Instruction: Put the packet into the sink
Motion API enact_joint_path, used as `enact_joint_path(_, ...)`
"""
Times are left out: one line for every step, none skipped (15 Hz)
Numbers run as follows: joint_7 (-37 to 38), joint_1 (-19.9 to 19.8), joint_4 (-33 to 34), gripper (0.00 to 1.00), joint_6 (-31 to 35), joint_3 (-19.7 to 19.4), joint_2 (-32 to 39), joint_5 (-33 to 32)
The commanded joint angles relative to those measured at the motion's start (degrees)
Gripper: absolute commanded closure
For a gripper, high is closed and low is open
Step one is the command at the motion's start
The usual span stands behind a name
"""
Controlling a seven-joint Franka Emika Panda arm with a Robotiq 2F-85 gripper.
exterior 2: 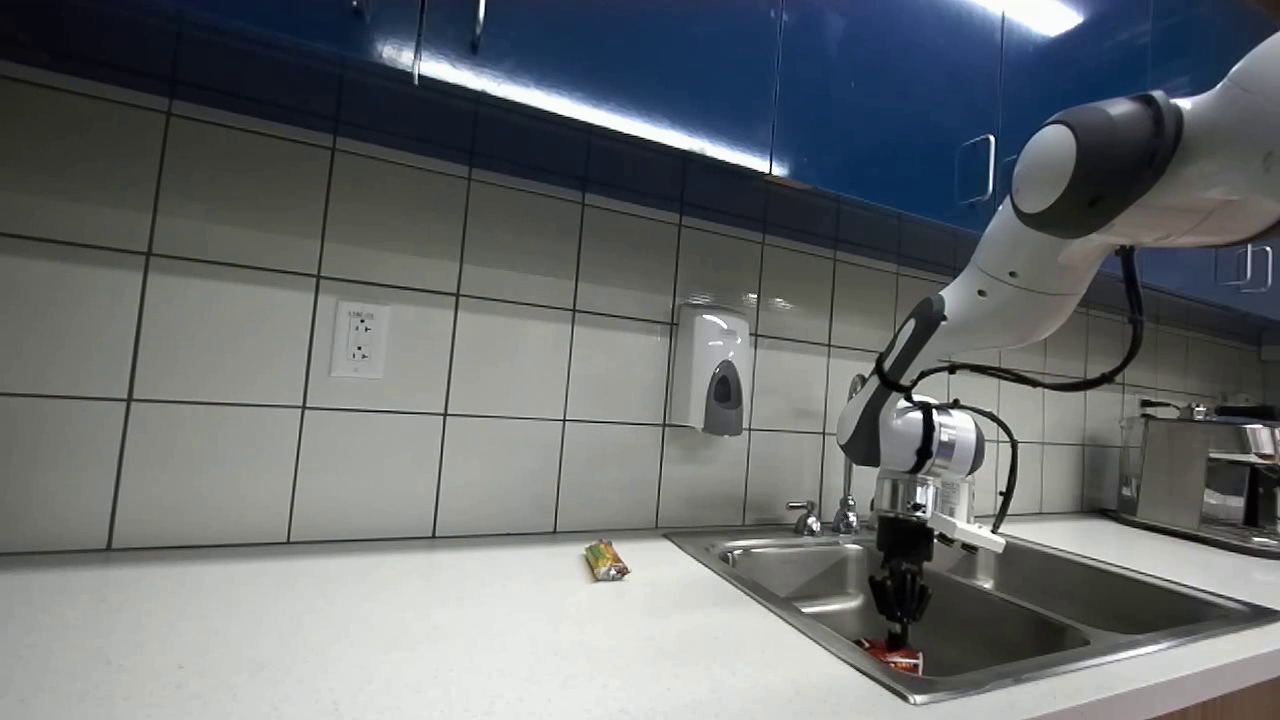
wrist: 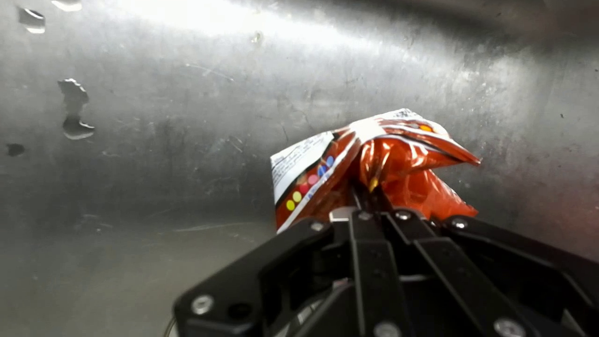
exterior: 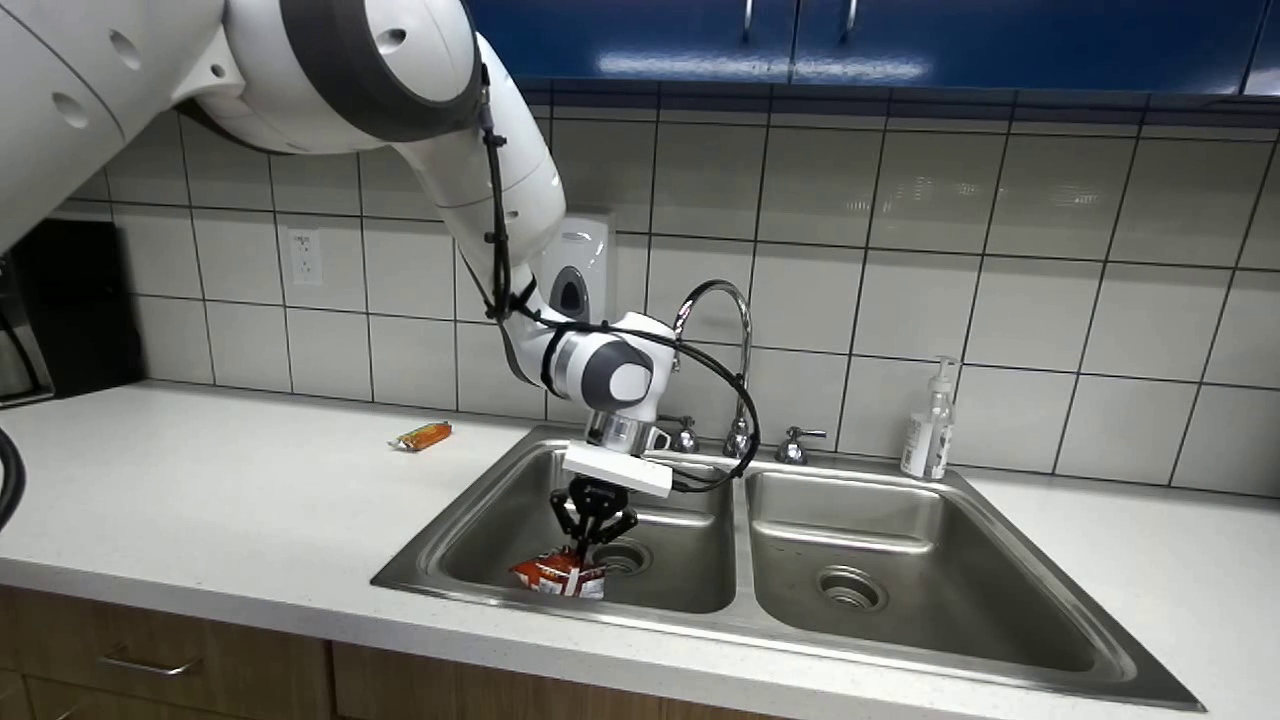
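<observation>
The packet, a crinkled red-and-white wrapper (exterior: 562, 576), is inside the bowl with the steel drain beside it, near that bowl's front wall. It also shows partly behind the rim in an exterior view (exterior 2: 895, 658) and partly hidden behind the fingers in the wrist view (wrist: 398, 157). My gripper (exterior: 582, 548) points down into the same bowl. In the wrist view its fingers (wrist: 372, 199) are shut on the packet's pinched middle. Whether the packet touches the bowl's floor I cannot tell. The stainless double sink (exterior: 800, 646) is set in the white counter.
A smaller orange-brown wrapped item (exterior: 422, 437) lies on the counter beside the sink. A chrome gooseneck faucet (exterior: 746, 350) and its handles stand behind the bowls, close to my wrist. A clear pump bottle (exterior: 928, 430) stands at the back rim. A soap dispenser (exterior 2: 712, 370) hangs on the tiles.
</observation>
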Motion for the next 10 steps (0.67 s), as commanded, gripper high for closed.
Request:
enact_joint_path(-0.4, -1.8, 1.8, 1.00, -0.5, 1.5, 1.0, -0.2)
enact_joint_path(-0.4, -1.9, 2.0, 1.00, -0.7, 1.5, 1.1, -0.2)
enact_joint_path(-0.3, -1.9, 2.0, 1.00, -0.8, 1.4, 1.2, -0.3)
enact_joint_path(-0.2, -1.8, 2.2, 0.74, -0.9, 1.3, 1.3, -0.5)
enact_joint_path(-0.2, -1.8, 2.2, 0.73, -0.9, 1.4, 1.3, -0.5)
enact_joint_path(-0.1, -1.8, 2.1, 0.66, -0.8, 1.3, 1.3, -0.6)
enact_joint_path(-0.1, -1.8, 2.1, 0.59, -0.8, 1.4, 1.2, -0.5)
enact_joint_path(-0.1, -1.8, 2.1, 0.50, -0.7, 1.4, 1.1, -0.4)
enact_joint_path(-0.1, -1.8, 2.1, 0.43, -0.8, 1.5, 1.0, -0.4)
enact_joint_path(-0.1, -1.7, 2.2, 0.34, -0.7, 1.5, 0.8, -0.4)
